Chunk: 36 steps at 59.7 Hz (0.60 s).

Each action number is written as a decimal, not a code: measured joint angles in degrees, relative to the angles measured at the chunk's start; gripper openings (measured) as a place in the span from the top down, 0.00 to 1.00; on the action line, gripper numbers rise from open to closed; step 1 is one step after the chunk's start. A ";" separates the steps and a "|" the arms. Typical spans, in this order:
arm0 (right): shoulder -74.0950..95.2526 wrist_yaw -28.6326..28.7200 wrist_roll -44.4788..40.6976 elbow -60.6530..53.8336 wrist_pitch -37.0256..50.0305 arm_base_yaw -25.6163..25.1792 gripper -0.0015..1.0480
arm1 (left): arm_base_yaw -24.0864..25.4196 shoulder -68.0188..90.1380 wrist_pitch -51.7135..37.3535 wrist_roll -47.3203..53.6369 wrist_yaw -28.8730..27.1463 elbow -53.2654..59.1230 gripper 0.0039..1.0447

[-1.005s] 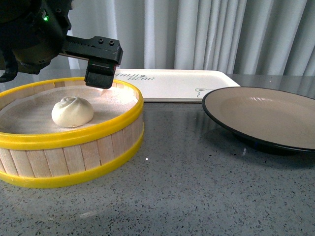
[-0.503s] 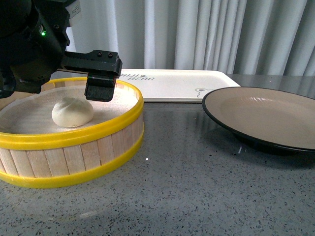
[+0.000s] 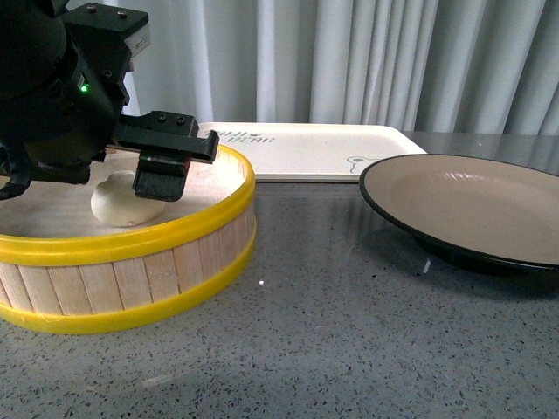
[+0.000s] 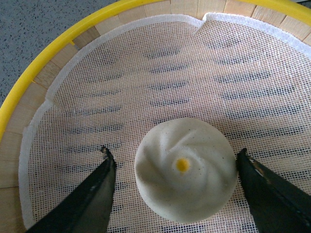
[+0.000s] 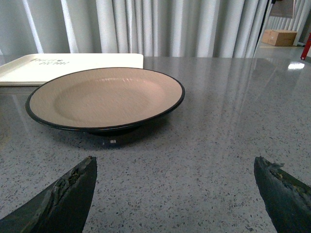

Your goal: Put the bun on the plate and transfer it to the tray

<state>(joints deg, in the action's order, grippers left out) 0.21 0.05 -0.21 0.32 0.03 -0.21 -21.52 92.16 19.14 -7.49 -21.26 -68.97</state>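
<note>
Since the bun (image 4: 183,177) sits low on the mesh (image 4: 121,73) inside the steamer basket (image 3: 175,229), the left gripper (image 4: 173,152) hangs over it spread wide and empty, one finger on each side, lined up for a squeeze.

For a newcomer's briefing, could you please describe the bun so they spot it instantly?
Look left to the yellow-rimmed wooden steamer basket. On its mesh liner, between the open fingers of the left gripper, sits the bun: the only small, white, swirl-topped ball.
</note>
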 joint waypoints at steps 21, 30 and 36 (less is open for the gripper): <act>0.00 0.00 0.00 0.00 0.00 0.00 0.08 | 0.02 0.09 0.02 0.11 0.26 0.00 0.82; 0.00 0.00 0.00 0.00 0.00 0.00 0.08 | 0.13 0.07 0.44 -0.11 0.50 -0.02 0.97; 0.00 0.00 0.00 0.00 0.00 0.00 0.08 | 0.20 0.07 1.14 -0.13 0.79 -0.33 0.97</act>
<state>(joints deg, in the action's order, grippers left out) 0.21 0.05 -0.21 0.32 0.03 -0.21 -21.32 92.23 20.27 -7.62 -20.47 -69.30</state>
